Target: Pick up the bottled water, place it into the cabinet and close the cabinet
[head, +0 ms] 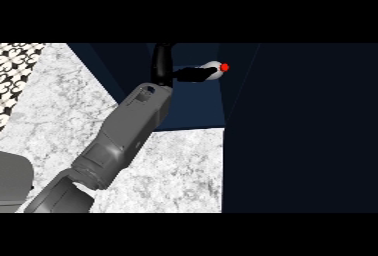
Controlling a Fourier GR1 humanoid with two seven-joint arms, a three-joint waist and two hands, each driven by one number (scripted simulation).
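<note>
- I see the open cabinet (193,107) recess ahead, with bare room on its floor below the robot hand (193,74).
- My forearm (125,135) runs diagonally across the bench (177,170) and fills the recess's left part.
- The dark cabinet door (310,130) stands along the right, walling off that side.
- Bare bench lies between forearm and door.

Bottled water (215,67) inside cabinet (199,107) behind counter (177,170), door (310,125) at right.
</note>
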